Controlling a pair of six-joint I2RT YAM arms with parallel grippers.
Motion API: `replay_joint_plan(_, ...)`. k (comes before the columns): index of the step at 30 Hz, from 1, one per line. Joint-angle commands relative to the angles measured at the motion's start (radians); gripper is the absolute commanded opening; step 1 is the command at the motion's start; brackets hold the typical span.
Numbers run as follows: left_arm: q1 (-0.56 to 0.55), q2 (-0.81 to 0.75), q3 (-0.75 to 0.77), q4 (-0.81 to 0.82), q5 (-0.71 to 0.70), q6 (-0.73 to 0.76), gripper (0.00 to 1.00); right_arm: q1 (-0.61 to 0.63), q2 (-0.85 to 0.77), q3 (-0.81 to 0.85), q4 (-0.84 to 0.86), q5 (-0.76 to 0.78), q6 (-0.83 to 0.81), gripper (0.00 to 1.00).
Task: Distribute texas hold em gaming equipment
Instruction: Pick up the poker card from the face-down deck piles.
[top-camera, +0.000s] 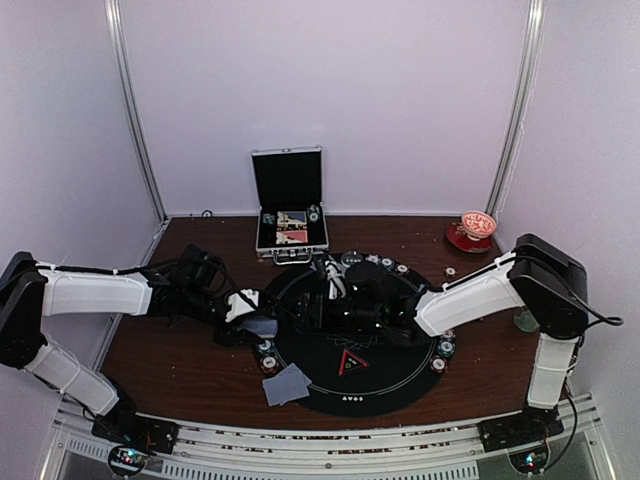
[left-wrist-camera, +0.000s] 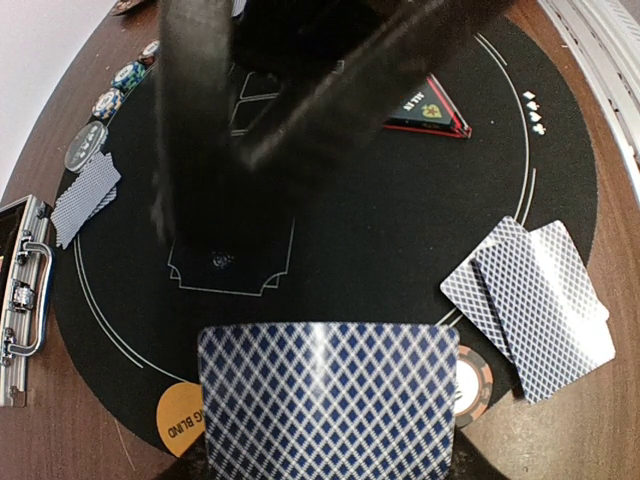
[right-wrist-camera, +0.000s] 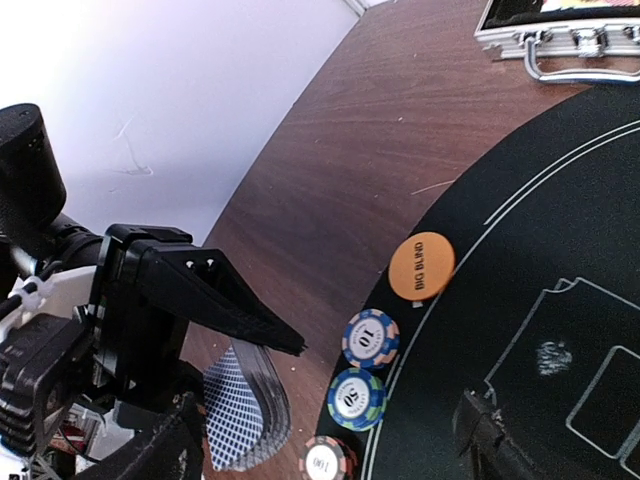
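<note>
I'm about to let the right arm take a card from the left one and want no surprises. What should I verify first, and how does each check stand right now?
1. Grip: the left end effector is shut on the card stack: ok.
2. Receiver: the right end effector has its jaws apart with nothing between them: ok.
3. Stack loose enough to give up a single card: cannot tell.
4. Near-left seat dealt: two cards lie overlapped across the edge of the black mat: ok.
5. Marker placed: the big blind button sits at the mat's edge beside the chips: ok.
</note>
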Motion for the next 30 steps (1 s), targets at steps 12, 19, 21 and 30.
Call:
replay_joint_plan(12,-0.002,-0.01,0.017,0.034,0.03,0.011,0.56,0.035,0.188,0.196,0.0,-0.09,0.043,0.85)
replay_joint_plan(19,-0.003,-0.011,0.017,0.031,0.034,0.015,0.56,0.031,0.245,0.254,-0.058,-0.069,0.067,0.72)
replay_joint_plan(21,-0.002,-0.01,0.017,0.031,0.034,0.014,0.56,0.027,0.252,0.257,-0.062,-0.067,0.075,0.67)
replay_joint_plan(30,-0.003,-0.01,0.018,0.03,0.035,0.015,0.56,-0.006,0.221,0.179,-0.068,-0.053,0.083,0.44)
